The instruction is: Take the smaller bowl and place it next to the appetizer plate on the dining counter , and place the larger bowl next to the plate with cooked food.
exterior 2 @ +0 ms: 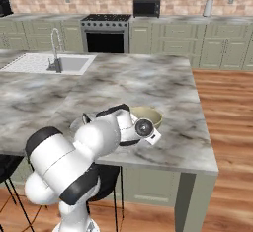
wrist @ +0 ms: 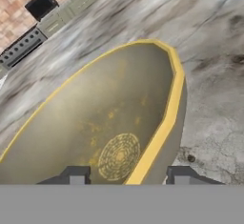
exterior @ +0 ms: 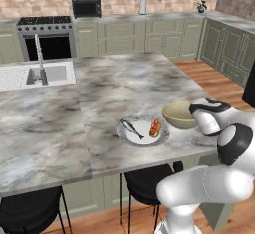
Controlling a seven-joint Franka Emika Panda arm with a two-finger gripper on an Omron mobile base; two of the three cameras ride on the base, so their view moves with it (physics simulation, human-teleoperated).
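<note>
The larger bowl (exterior: 178,114), tan with a yellow rim, rests on the dining counter (exterior: 114,83) close to its front right corner. It sits just right of the plate with cooked food (exterior: 142,141), a white plate holding a dark fish-like strip and a red-orange piece. My gripper (wrist: 127,176) is down at the bowl's near right rim. In the hand view one fingertip (wrist: 76,175) is inside the bowl (wrist: 105,118) and the other is outside, with a gap showing on both sides of the rim. The smaller bowl and the appetizer plate are out of view.
A sink (exterior: 50,73) with a tall faucet (exterior: 39,54) is set into the counter's far left. Black stools (exterior: 144,185) stand under the near edge. The counter's right edge (exterior 2: 207,142) drops to a wooden floor. A stove (exterior 2: 106,33) and cabinets line the brick back wall.
</note>
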